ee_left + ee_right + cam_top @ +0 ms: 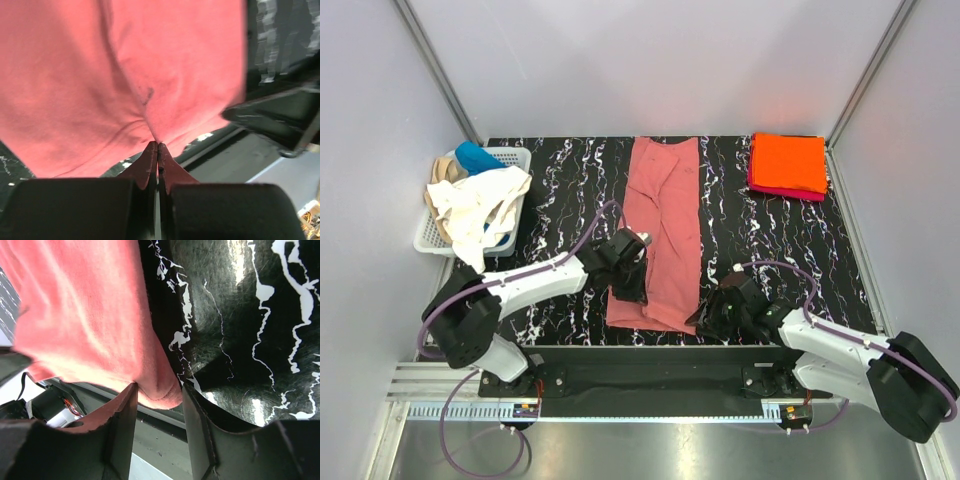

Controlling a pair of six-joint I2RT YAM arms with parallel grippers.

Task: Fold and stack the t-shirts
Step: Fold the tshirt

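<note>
A dusty salmon-pink t-shirt [665,225] lies folded into a long strip down the middle of the table. My left gripper [630,290] sits at the strip's near left edge, shut on a pinch of the pink cloth [125,75]; the jaws [158,145] meet with fabric pulled into them. My right gripper [705,318] is at the near right corner. Its jaws [159,390] stand open, with the shirt's corner [85,315] lying loose between them. Folded orange [788,160] and magenta [775,190] tees are stacked at the back right.
A white lattice basket [515,158] at the back left holds cream-white [480,205], tan [442,170] and blue [475,157] tees, the white one spilling over its rim. The table's near edge and a metal rail [650,355] run just below the grippers.
</note>
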